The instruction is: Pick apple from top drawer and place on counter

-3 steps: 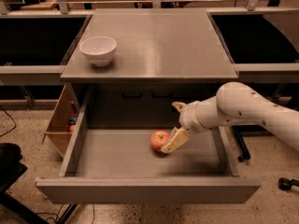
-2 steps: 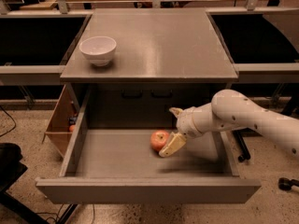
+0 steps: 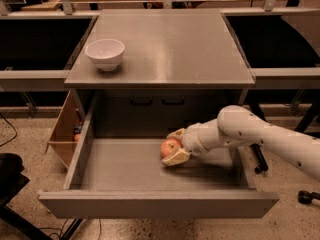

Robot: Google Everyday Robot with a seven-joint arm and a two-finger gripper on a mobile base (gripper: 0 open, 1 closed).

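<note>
The apple (image 3: 168,145) is being closed on by the gripper (image 3: 169,148), with one finger set above it and one below. It rests on the floor of the top drawer (image 3: 125,166), right of centre. The drawer is pulled out, and its left wall and front panel are well apart from the apple. Stem direction cannot be told. A white bowl (image 3: 105,54) is seated near the left edge of the counter (image 3: 170,49).

A lab: metal benches (image 3: 287,75), speckled floor (image 3: 30,134), robot's jaws in the drawer (image 3: 155,205).
</note>
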